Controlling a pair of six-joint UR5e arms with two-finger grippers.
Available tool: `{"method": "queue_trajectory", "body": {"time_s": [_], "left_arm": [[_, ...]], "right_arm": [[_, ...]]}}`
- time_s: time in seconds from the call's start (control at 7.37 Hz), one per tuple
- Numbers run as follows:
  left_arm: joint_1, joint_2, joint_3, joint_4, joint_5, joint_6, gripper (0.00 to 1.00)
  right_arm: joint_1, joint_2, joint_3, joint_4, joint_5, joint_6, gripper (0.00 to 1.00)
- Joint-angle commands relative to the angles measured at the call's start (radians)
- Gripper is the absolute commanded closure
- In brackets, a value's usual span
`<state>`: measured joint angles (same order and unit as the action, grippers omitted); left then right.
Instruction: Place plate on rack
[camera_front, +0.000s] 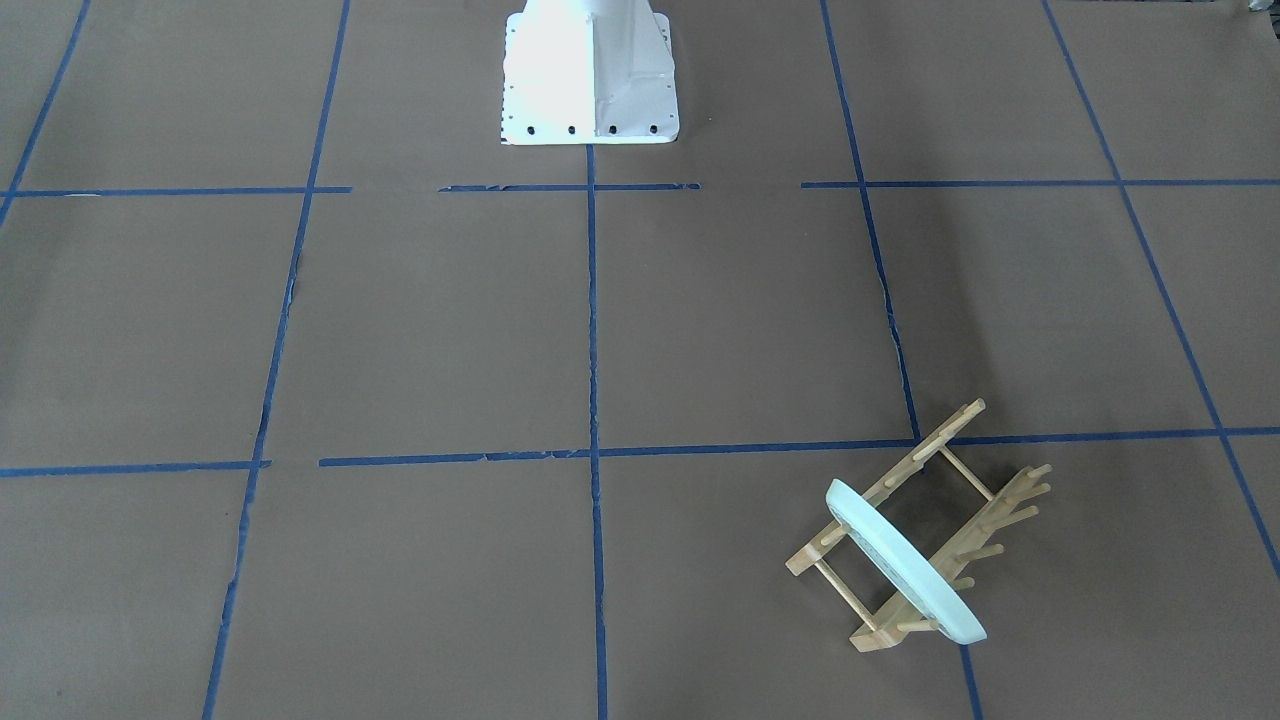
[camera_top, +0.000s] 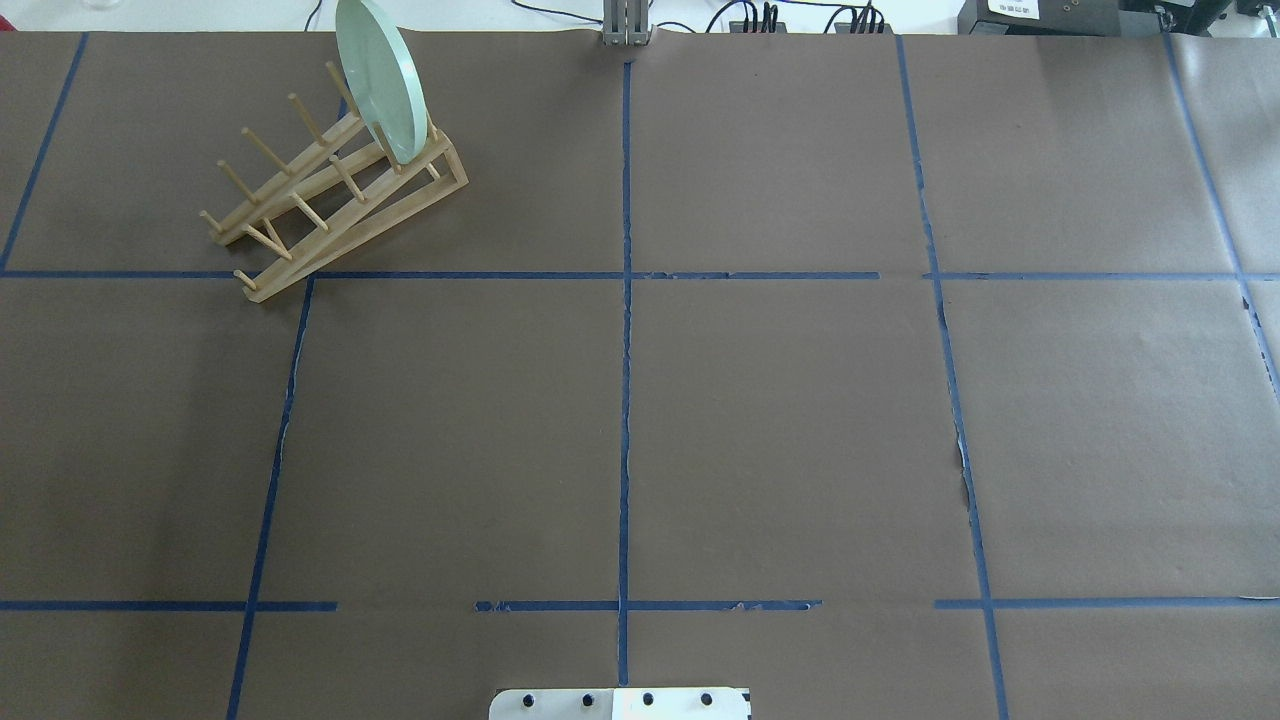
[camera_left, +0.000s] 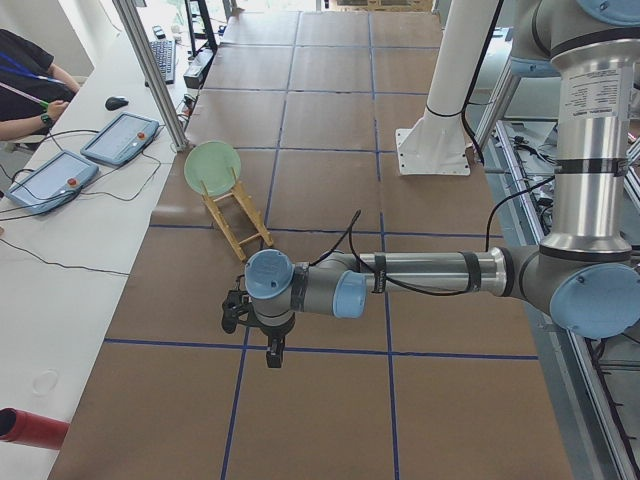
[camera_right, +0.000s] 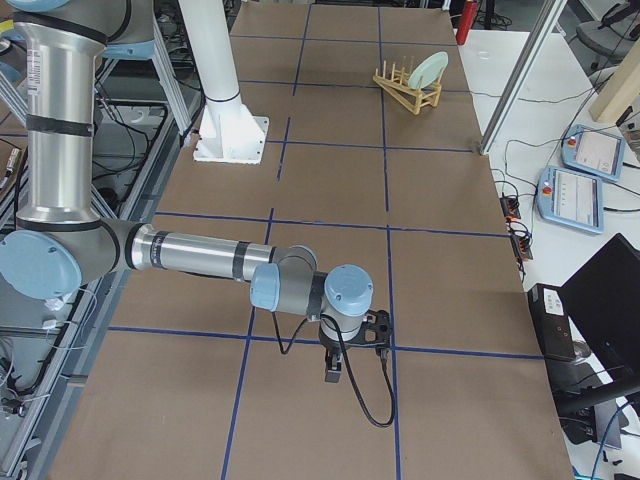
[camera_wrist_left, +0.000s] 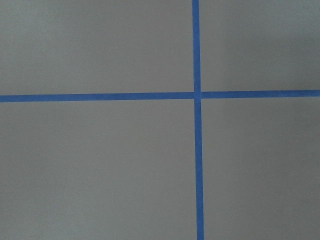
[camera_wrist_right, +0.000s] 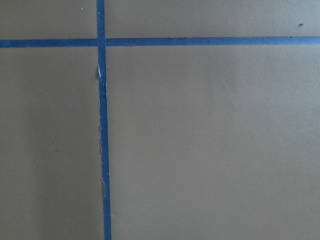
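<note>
Nothing here can actually be read. A printed label (camera_left: 588, 95) runs down the left arm (camera_left: 420, 272), and a white sticker (camera_top: 1018, 8) sits on a black box (camera_top: 1060, 18). The lettering on both is too small.

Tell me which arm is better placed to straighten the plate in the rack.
Left, probably: the plate stands in the rack at the far left of the overhead view, the side of the left arm; the right arm would have to cross over.

rack (camera_front: 905, 470): light wood, pegs upright, set diagonally | plate (camera_front: 900, 560): pale mint-green, on edge, leaning, in end slot
</note>
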<state>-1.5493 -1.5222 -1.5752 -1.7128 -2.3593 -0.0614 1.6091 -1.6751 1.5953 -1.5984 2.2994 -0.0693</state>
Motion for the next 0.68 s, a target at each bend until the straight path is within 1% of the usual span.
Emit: {"method": "queue_trajectory", "body": {"time_s": [0.0,0.54], "left_arm": [[0.0,-0.003,0.0,0.001,0.002,0.0,0.0],[-0.002,-0.004,-0.009,-0.001,0.002,0.002,0.0]], "right_arm": [[0.0,0.0,0.0,0.0,0.0,0.0,0.0],[0.0,0.0,0.0,-0.002,0.0,0.0,0.0]]}}
